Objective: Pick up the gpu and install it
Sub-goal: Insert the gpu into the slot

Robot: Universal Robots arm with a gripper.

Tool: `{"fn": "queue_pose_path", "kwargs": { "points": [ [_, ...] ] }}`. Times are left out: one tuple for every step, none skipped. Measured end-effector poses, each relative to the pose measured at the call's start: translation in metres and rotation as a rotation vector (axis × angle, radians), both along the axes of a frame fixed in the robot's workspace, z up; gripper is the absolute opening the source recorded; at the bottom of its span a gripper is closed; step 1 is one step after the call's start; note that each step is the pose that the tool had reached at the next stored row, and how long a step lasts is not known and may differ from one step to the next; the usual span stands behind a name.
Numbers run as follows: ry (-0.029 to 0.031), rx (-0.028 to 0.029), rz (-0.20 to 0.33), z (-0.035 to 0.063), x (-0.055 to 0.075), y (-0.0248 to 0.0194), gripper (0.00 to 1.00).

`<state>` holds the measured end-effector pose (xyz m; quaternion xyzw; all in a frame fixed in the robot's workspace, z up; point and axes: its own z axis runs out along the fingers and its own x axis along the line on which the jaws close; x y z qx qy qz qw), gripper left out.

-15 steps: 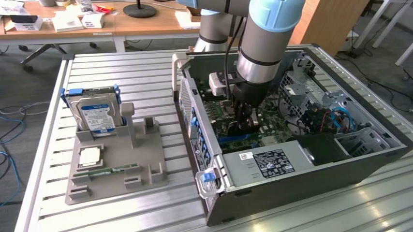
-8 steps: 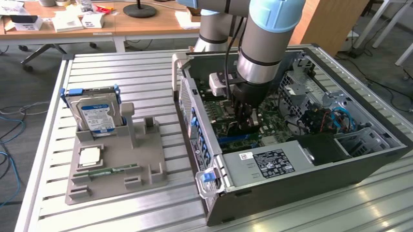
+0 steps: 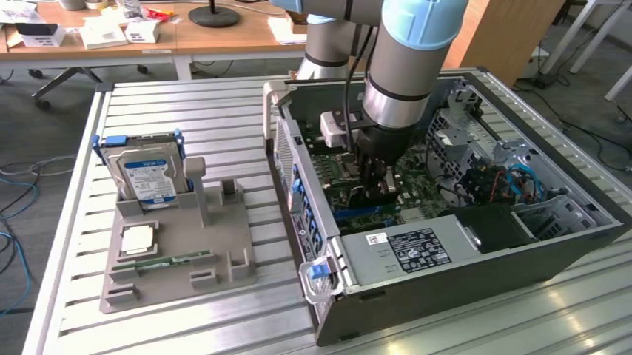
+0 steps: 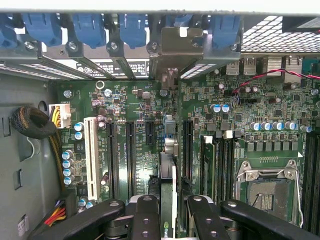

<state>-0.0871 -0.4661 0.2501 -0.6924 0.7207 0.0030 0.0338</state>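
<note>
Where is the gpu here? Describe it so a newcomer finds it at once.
Look inside the open computer case, over the green motherboard. There the gripper holds the gpu between its black fingers: a thin card seen edge-on, among the long expansion slots. Unlike the slots fixed flat to the board, it stands up off it and is the one thing gripped.

We've got a slatted aluminium table across the lower frame. Upper left: wooden desk carrying white boxes and a round black stand base, chair base under it. Grey floor along the left edge, blue cables lying on it. Upper right: wooden panel, white furniture legs, black cable on the floor. Light is even and soft
</note>
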Motion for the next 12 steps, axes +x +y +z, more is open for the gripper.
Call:
{"fn": "queue_pose_path", "kwargs": {
  "points": [
    [0.0, 0.0, 0.0, 0.0, 0.0001, 0.0, 0.26],
    [0.0, 0.0, 0.001, 0.0, 0.0002, 0.0, 0.26],
    [0.0, 0.0, 0.001, 0.0, 0.0003, 0.0, 0.26],
    [0.0, 0.0, 0.001, 0.0, 0.0007, 0.0, 0.26],
    [0.0, 0.0, 0.002, 0.0, 0.0009, 0.0, 0.26],
    [0.0, 0.0, 0.002, 0.0, 0.0009, 0.0, 0.26],
    [0.0, 0.0, 0.002, 0.0, 0.0008, -0.0001, 0.26],
    [0.0, 0.0, 0.001, 0.0, 0.0008, -0.0003, 0.26],
    [0.0, 0.0, 0.002, 0.0, 0.0008, -0.0007, 0.26],
    [0.0, 0.0001, 0.002, 0.0, 0.0009, -0.0012, 0.26],
    [0.0, 0.0, 0.002, 0.0, 0.0008, -0.0017, 0.26],
    [0.0, 0.0, 0.002, 0.0, 0.0008, -0.002, 0.26]
  ]
}}
